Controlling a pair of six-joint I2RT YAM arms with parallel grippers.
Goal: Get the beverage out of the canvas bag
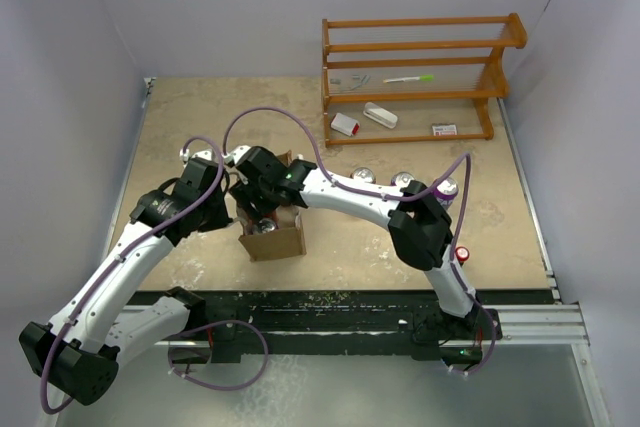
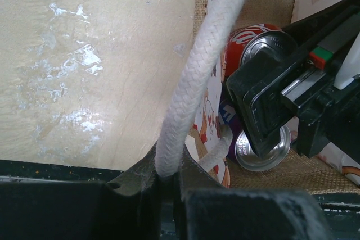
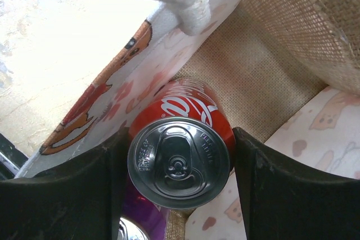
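Observation:
The canvas bag (image 1: 275, 240) stands upright near the table's front edge, with both grippers at its mouth. My left gripper (image 2: 169, 181) is shut on one white rope handle (image 2: 197, 77) at the bag's left rim. Reaching down inside the bag, my right gripper (image 3: 179, 164) is shut on a red soda can (image 3: 179, 161), a finger pressed against each side. That can, the beverage, stands upright against the printed inner wall (image 3: 112, 99). A purple can (image 3: 143, 214) sits beside it, lower in the bag. The left wrist view shows both cans (image 2: 247, 37) (image 2: 261, 150) under the right gripper's black body.
A wooden rack (image 1: 420, 77) stands at the back right, with a green pen (image 1: 408, 79) on it and small white items (image 1: 380, 115) beneath. Three cans (image 1: 404, 180) stand in a row right of the bag, and another can (image 1: 187, 154) stands at the right, nearer the front edge.

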